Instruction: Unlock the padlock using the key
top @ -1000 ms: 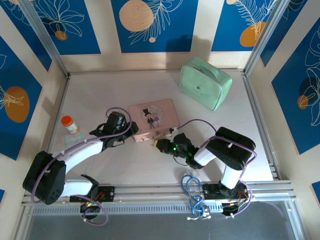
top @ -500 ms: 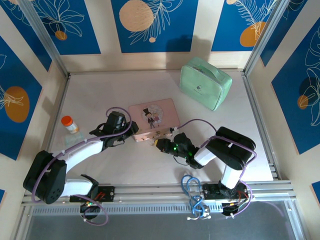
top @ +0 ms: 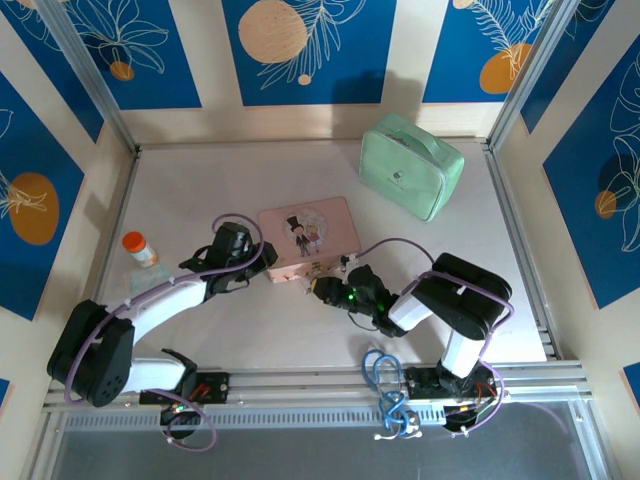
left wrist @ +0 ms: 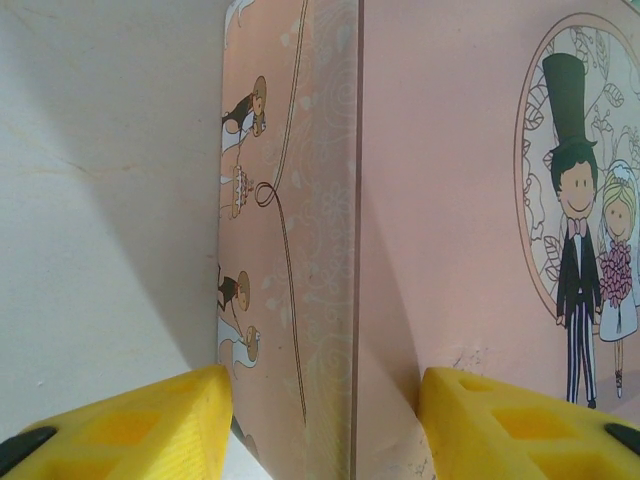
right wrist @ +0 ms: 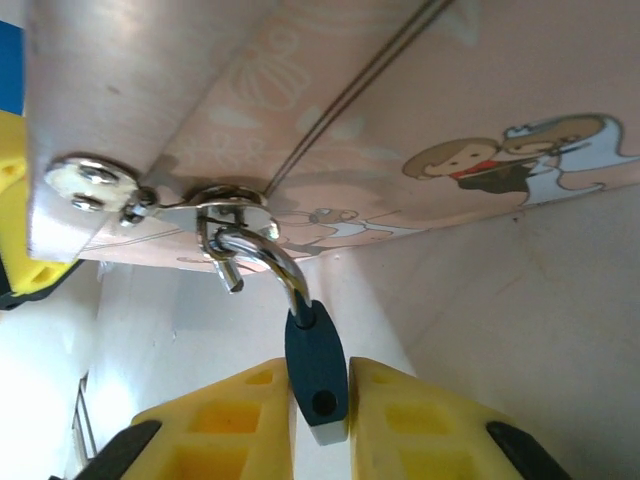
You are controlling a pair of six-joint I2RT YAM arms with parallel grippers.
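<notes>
The left pincer (left wrist: 322,392), fingers (left wrist: 150,420) apart, straddles a corner of the pink tin (left wrist: 450,200) on the worktop (top: 250,180). The right pincer (right wrist: 320,395) is clamped on the bluish padlock (right wrist: 315,355), whose shackle hooks through the tin's clasp (right wrist: 225,205).

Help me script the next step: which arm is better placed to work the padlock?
Right. The right tool clamps the padlock body, shackle hooked through the clasp of the pink tin; the left tool straddles its edge.
</notes>
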